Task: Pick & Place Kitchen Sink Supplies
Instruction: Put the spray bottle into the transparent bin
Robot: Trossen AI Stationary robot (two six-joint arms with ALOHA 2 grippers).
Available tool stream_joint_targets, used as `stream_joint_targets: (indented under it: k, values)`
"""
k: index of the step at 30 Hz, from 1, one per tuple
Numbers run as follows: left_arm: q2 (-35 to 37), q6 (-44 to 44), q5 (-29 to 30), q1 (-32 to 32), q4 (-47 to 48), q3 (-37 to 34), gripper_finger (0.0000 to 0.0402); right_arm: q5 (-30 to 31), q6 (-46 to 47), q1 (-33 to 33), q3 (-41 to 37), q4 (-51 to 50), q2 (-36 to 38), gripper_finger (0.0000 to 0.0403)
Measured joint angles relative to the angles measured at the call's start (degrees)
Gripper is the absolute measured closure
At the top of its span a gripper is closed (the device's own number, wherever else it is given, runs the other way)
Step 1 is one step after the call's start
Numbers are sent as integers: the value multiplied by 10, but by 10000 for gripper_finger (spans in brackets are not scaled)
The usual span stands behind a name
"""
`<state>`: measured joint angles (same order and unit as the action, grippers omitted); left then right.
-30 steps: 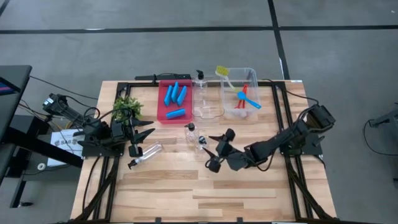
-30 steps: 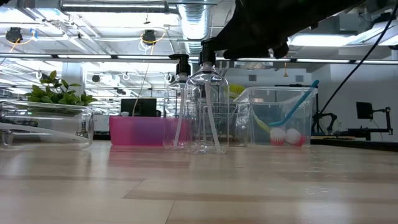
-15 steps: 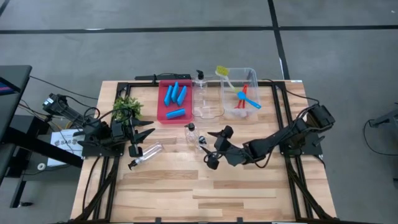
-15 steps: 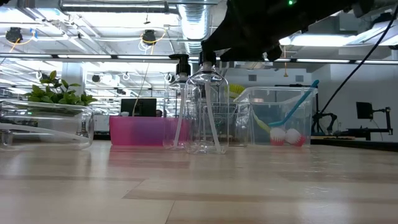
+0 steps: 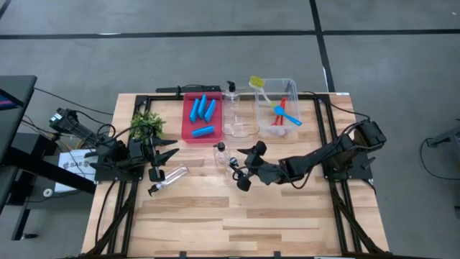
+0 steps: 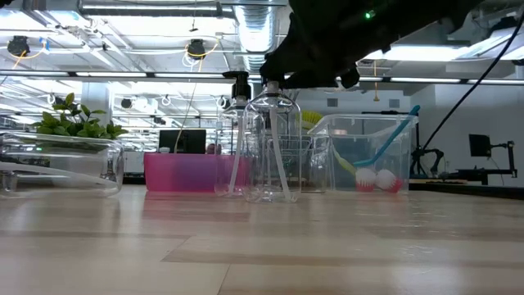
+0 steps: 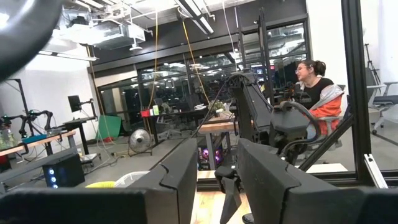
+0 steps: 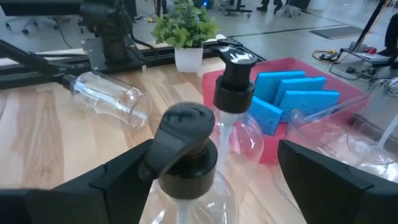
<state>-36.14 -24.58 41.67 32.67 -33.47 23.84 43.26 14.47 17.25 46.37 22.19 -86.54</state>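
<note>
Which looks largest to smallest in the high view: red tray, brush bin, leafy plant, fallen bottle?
1. Brush bin and red tray: they look about alike, so no ranking between them.
2. Leafy plant.
3. Fallen bottle, slimmest.

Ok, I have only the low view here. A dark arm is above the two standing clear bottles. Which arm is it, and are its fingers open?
Observer: It is the right gripper. Its fingers are open, one on each side of the black pump top of the standing bottle nearer the table's front, and not closed on it.
Operator: And where is the other arm?
Observer: The left gripper waits near the table's left edge, beside the plant, holding nothing.
Operator: What is inside the red tray?
Observer: Four blue sponges lie in the red tray.
</note>
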Motion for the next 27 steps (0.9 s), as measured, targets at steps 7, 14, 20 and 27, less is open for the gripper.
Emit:
stream_joint_targets:
  k: [7,14,20,27]
  values:
    - [0,0,0,0,0,0,284,-12,-24,-2,0,26,0,78]
    - [0,0,0,0,0,0,284,-13,-29,-7,0,33,0,95]
    - [0,0,0,0,0,0,284,-13,-29,-13,0,33,0,127]
    - [0,0,0,0,0,0,284,-13,-29,-13,0,32,0,174]
